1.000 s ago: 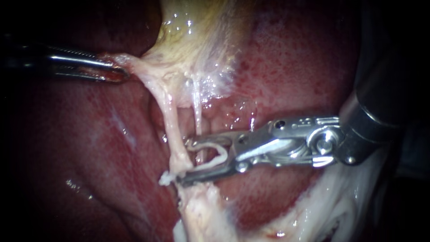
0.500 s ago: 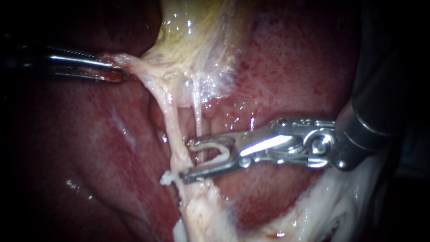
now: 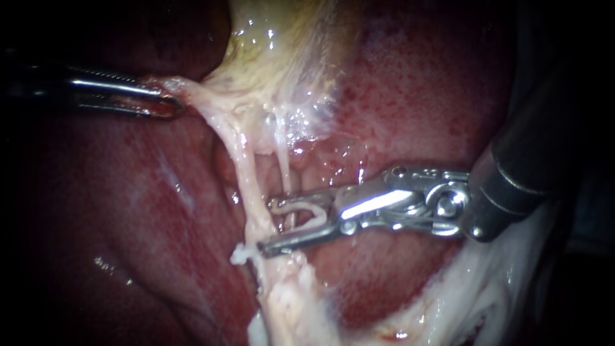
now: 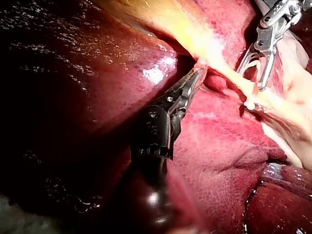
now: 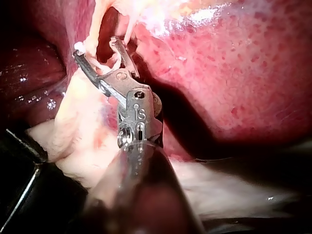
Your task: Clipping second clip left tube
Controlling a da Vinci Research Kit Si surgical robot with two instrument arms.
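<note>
a narrow dark gap opens between the left tube (image 3: 248, 192) and the thin strand (image 3: 283, 168) beside it. your right instrument (image 3: 269, 225) fills its lower part, jaws apart around a white clip (image 3: 301, 214), tips at the tube. your left instrument (image 3: 172, 104) and the taut band of tissue (image 3: 205, 102) it grips bar the upper left. bare liver (image 3: 128, 211) at lower left is clear; pale tissue (image 3: 474, 295) crowds under the right shaft.

Two instruments (image 3: 163, 102) (image 3: 269, 225), two tubes (image 3: 246, 186) (image 3: 284, 172), two clips (image 3: 315, 210), one gallbladder (image 3: 282, 57).
</note>
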